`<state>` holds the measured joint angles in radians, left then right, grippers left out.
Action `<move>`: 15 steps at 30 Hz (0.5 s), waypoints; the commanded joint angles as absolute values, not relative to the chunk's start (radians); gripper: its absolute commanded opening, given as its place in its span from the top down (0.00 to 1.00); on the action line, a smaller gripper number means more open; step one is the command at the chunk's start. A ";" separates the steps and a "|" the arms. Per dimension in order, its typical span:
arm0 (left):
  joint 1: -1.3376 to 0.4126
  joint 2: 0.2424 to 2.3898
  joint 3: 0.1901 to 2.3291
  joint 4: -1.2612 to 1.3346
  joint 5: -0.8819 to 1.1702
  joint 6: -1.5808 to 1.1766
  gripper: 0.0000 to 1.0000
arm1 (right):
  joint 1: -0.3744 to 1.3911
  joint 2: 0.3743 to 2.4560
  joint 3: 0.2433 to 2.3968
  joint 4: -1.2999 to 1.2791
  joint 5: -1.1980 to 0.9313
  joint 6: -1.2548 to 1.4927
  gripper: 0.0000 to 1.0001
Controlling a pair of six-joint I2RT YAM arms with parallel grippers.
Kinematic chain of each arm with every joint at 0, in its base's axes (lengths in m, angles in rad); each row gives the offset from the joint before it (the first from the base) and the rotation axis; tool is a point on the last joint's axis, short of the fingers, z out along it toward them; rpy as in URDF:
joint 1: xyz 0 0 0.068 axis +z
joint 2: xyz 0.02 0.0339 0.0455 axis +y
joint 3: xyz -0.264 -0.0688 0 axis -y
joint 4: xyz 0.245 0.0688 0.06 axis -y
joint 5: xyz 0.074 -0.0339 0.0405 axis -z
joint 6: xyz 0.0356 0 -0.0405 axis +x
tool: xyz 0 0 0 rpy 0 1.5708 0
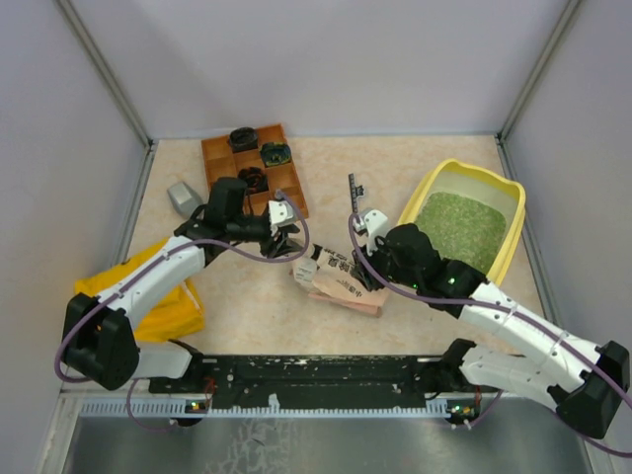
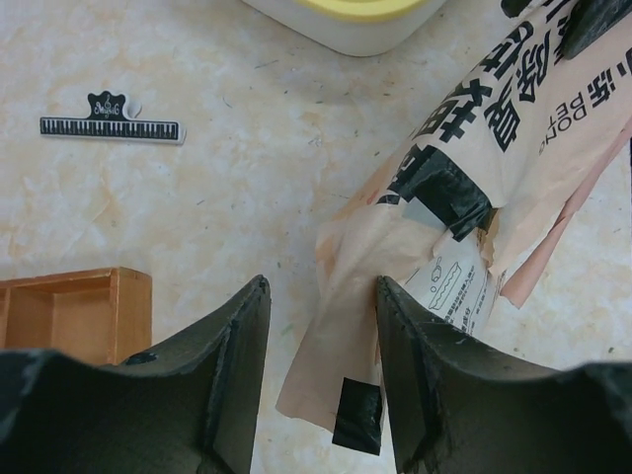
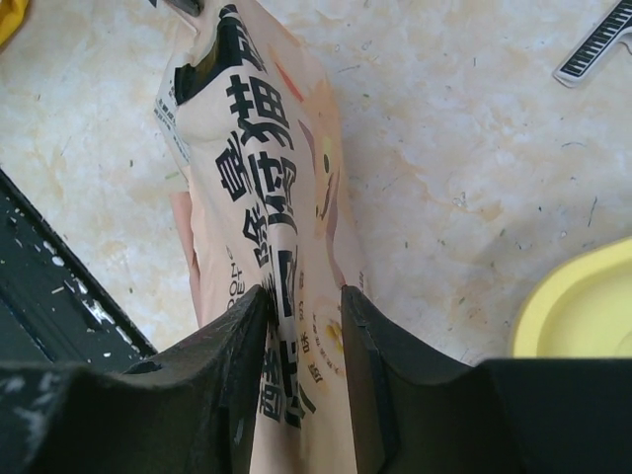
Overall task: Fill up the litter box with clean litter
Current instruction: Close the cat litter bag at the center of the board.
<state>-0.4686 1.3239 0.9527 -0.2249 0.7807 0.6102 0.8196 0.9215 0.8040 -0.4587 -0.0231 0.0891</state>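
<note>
Your left gripper stands spread at the pink pouch, your right gripper straddles it, pinching or not I cannot tell, and the yellow litter box at far right holds the green litter.

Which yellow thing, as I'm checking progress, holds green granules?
The litter box on the right, a rigid tray with clean litter inside; the yellow cloth bag on the left shows none.

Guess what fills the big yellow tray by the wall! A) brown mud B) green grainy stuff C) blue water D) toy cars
B: the litter box holds a bed of fine green granules.
</note>
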 commanded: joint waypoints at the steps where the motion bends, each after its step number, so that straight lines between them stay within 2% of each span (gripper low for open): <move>1: -0.467 1.309 0.952 -0.233 0.810 0.727 0.47 | 0.813 0.895 0.810 -0.449 -0.005 0.075 0.65; 5: -0.466 1.310 0.952 -0.278 0.781 0.780 0.46 | 0.813 0.888 0.801 -0.484 -0.003 0.055 0.69; 11: -0.464 1.381 1.028 -0.377 0.792 0.862 0.42 | 0.813 0.869 0.794 -0.481 -0.008 -0.003 0.68; 15: -0.461 1.448 1.145 -0.540 0.865 0.936 0.40 | 0.812 0.823 0.773 -0.450 -0.020 -0.048 0.86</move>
